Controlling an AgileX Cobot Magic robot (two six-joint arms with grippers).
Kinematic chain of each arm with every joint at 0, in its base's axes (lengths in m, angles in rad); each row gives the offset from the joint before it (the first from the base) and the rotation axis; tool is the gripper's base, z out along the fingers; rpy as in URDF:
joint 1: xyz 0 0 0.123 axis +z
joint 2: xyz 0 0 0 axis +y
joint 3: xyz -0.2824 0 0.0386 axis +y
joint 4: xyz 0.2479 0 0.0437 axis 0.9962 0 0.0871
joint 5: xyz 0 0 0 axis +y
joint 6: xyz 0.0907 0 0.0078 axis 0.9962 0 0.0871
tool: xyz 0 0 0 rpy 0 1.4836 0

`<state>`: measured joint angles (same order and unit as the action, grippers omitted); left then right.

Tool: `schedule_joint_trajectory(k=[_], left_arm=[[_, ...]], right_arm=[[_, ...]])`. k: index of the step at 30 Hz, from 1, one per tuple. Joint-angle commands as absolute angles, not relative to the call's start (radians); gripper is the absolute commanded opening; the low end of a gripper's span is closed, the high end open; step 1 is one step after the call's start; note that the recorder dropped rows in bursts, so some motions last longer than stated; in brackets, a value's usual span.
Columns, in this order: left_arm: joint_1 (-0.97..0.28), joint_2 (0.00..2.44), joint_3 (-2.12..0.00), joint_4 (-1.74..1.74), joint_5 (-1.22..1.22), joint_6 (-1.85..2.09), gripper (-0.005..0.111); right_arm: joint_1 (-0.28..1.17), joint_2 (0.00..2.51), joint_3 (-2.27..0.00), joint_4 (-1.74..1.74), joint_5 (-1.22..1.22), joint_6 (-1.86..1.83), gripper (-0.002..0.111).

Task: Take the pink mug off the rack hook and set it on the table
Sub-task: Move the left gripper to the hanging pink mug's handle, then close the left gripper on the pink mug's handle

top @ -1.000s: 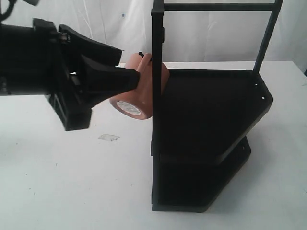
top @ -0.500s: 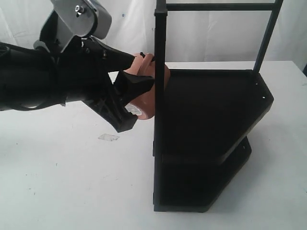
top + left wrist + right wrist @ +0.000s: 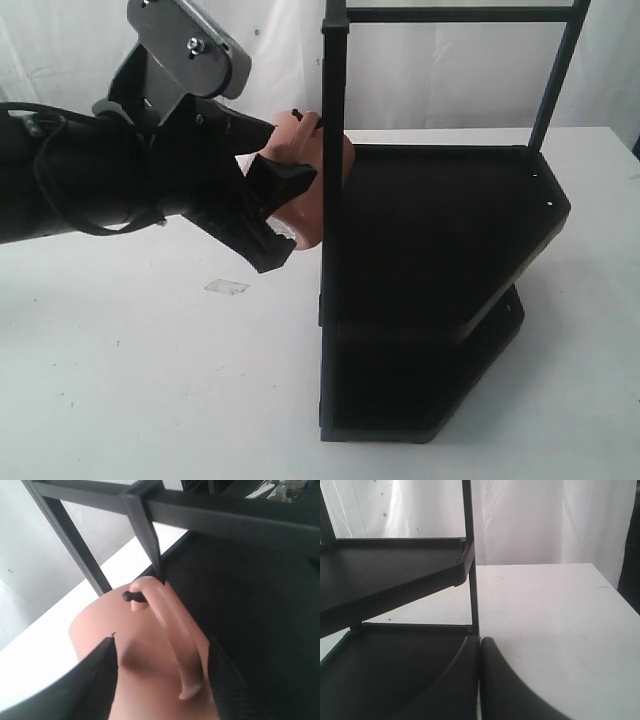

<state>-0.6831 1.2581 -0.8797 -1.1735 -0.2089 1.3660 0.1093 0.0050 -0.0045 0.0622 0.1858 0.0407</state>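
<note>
The pink mug (image 3: pixel 314 208) hangs by its loop handle (image 3: pixel 172 630) on the rack hook (image 3: pixel 131 596), a thin black peg on the rack's front post (image 3: pixel 330 200). It is tilted, and its base sticker is mostly hidden behind the arm. My left gripper (image 3: pixel 290 152) is open, with a black finger on each side of the handle and its tips up against the mug's body (image 3: pixel 145 660). My right gripper (image 3: pixel 480 642) is shut and empty, low beside the rack's lower shelf, and is out of the exterior view.
The tall black two-shelf rack (image 3: pixel 440 230) stands right of the mug on the white table (image 3: pixel 150 380). A bit of clear tape (image 3: pixel 226 287) lies below the left arm. A white curtain hangs behind.
My left arm has rolled and pushed right until its open fingers straddle the mug's handle. The mug still hangs on the hook.
</note>
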Motion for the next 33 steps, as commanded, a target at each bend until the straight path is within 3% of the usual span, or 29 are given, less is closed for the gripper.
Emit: schedule_joint_trajectory(k=[1, 25, 33], left_arm=[[-0.688, 1.259, -0.905, -1.187, -0.209, 1.361, 0.058], [-0.688, 1.317, -0.938, -1.146, -0.250, 1.358, 0.053], [-0.688, 1.317, -0.938, -1.143, -0.223, 1.358, 0.022]], right_arm=[[0.109, 0.000, 0.000, 0.058, 0.178, 0.042, 0.000], [0.109, 0.000, 0.000, 0.058, 0.178, 0.042, 0.000], [0.109, 0.000, 0.000, 0.058, 0.178, 0.042, 0.000]])
